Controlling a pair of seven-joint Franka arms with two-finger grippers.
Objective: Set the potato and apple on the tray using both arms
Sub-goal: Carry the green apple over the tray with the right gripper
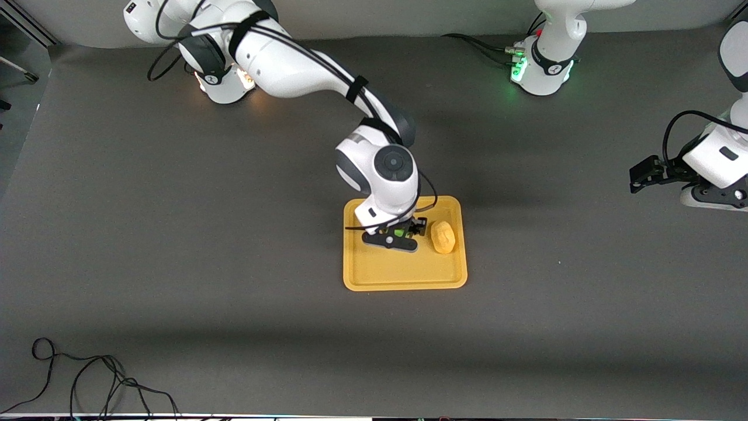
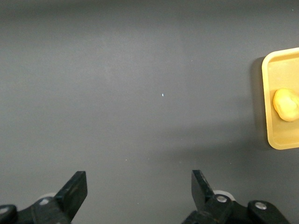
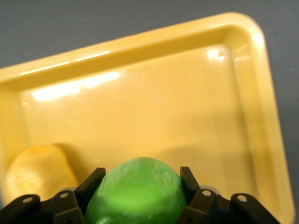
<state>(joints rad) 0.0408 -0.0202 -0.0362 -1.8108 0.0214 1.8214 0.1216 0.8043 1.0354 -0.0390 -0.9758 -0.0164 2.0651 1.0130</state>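
The yellow-orange tray (image 1: 403,275) lies mid-table. The yellow-tan potato (image 1: 443,236) rests in it, at the edge toward the left arm's end. My right gripper (image 1: 402,235) is low over the tray beside the potato, shut on the green apple (image 1: 400,233). In the right wrist view, the apple (image 3: 135,196) sits between the black fingers (image 3: 95,178) of the right gripper (image 3: 140,173), over the tray floor (image 3: 154,112), with the potato (image 3: 39,170) beside it. My left gripper (image 1: 643,174) waits open and empty over bare table at the left arm's end. In its wrist view the left gripper (image 2: 139,186) is wide apart, with the tray (image 2: 276,140) and potato (image 2: 286,104) at the edge.
The dark grey table (image 1: 234,263) surrounds the tray. A loose black cable (image 1: 87,380) lies near the front camera's edge at the right arm's end. Both arm bases (image 1: 540,70) stand along the table's edge farthest from the front camera.
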